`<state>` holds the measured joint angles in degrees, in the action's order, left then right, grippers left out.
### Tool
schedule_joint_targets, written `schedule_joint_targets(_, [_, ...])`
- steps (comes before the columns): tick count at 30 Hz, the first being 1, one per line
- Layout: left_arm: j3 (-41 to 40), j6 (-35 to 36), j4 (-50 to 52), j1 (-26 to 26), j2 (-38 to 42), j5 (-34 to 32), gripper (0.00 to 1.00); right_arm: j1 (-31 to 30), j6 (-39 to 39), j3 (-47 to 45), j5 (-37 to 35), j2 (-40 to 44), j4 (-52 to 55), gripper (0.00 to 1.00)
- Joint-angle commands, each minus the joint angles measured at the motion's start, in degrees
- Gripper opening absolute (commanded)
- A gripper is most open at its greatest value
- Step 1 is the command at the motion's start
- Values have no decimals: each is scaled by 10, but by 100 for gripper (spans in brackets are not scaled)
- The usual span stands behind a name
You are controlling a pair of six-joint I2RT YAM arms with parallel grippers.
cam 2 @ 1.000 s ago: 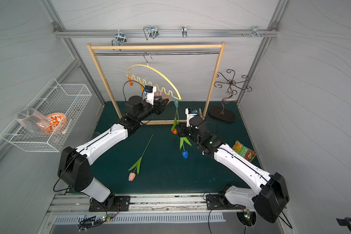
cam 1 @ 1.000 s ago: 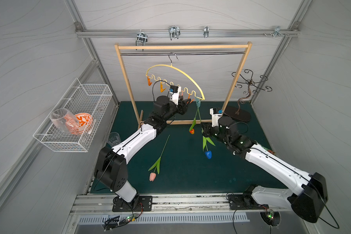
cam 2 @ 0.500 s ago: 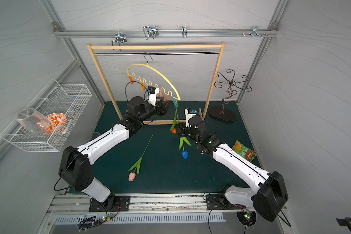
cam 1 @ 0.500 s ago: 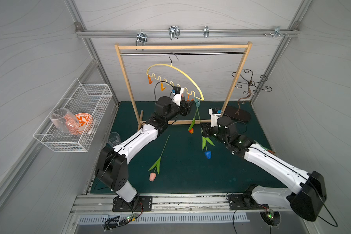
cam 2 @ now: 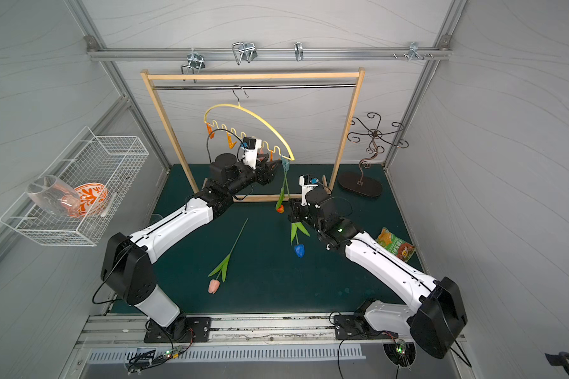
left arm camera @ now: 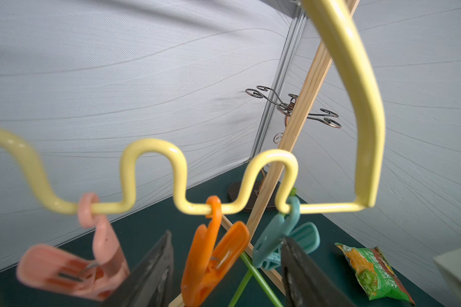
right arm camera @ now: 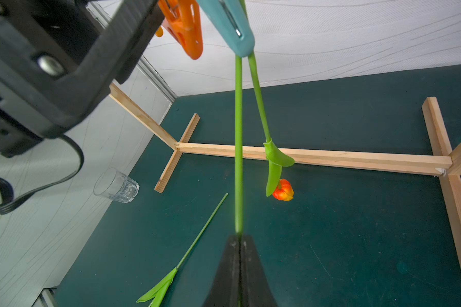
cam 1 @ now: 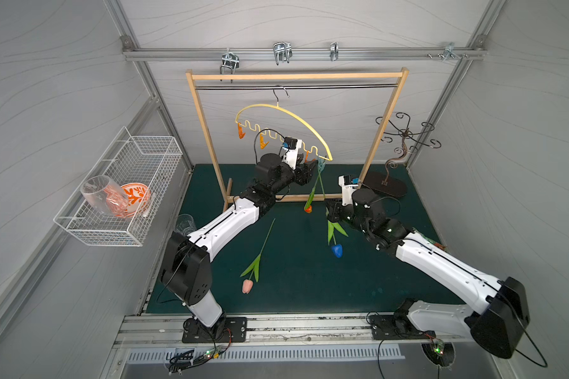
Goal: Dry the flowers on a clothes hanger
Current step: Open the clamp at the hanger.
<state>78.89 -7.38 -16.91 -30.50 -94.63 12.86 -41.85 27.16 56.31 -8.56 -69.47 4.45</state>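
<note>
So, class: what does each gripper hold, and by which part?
The right gripper is shut on the blue tulip, mid-stem, between its leaves and the teal clothespin. The left gripper, jaws apart, grips nothing.

Up went the white-and-black left arm (cam 1: 224,226), stretched forward off its base with the wrist raised high, and its black left gripper (left arm camera: 226,276) stood with both jaws well apart. Across from it the white-and-black right arm (cam 1: 440,262) sat lower, bent at the elbow and angled inward. Its black right gripper (right arm camera: 240,240) was pinched tight on the thin green stem of the blue tulip (right arm camera: 238,159).
</note>
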Motion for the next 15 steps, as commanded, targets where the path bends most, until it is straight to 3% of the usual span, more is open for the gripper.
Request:
schedule_joint_targets(1, [31, 8, -23, -3, -13, -7, 63, 3, -1, 13, 7, 8, -11, 0])
schedule_joint_targets(15, [7, 44, -66, -21, -15, -65, 64, 3, 0, 4, 2, 22, -7, 0])
